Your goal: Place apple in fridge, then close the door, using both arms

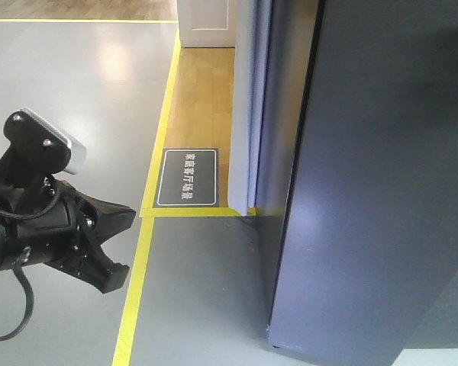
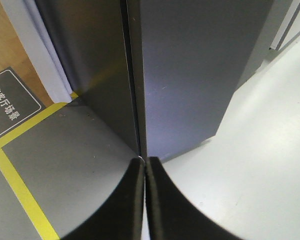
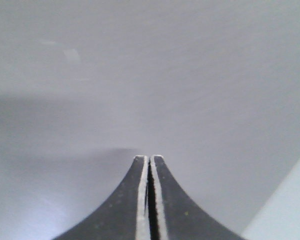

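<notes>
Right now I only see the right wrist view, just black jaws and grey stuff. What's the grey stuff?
Observer: Probably the door. The front view shows it as a tall, dark grey panel.
Operator: Is it closed?
Observer: No, it's still partly open. In the left wrist view it meets the fridge side at a thin seam.
Operator: Where's my other arm?
Observer: The left arm is low on the left, near a yellow floor line. Its jaws are shut and point at that seam.
</notes>
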Robot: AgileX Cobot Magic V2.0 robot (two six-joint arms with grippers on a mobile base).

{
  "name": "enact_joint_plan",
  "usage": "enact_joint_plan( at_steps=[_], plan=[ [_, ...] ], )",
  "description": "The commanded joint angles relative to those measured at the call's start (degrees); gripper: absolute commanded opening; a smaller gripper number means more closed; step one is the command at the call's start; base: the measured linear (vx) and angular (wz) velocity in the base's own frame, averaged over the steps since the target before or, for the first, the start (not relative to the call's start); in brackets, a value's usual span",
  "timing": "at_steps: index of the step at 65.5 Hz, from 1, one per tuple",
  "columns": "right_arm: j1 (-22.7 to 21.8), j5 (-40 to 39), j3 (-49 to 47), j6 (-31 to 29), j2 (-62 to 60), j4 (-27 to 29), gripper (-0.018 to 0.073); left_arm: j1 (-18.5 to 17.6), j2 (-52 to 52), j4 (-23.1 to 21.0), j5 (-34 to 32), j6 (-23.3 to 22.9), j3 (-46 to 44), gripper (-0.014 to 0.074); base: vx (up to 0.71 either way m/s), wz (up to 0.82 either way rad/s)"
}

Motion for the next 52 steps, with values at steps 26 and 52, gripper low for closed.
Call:
enact_joint_plan(
  at_steps=[26,52],
  plan=[
    [-0.29,-5.17,-15.21,6.33,12.56,-0.58,-0.0002,0.06,-1.33,-1.08,-3.14,-0.57,-1.51,-0.0006,0.00,0.00],
    [-0.29,-7.56,-20.61,11.08,17.89,-2.39,-0.0002,0.06,-1.33,-1.08,-3.12,-0.57,-1.51,-0.0006,0.00,0.00]
  ],
)
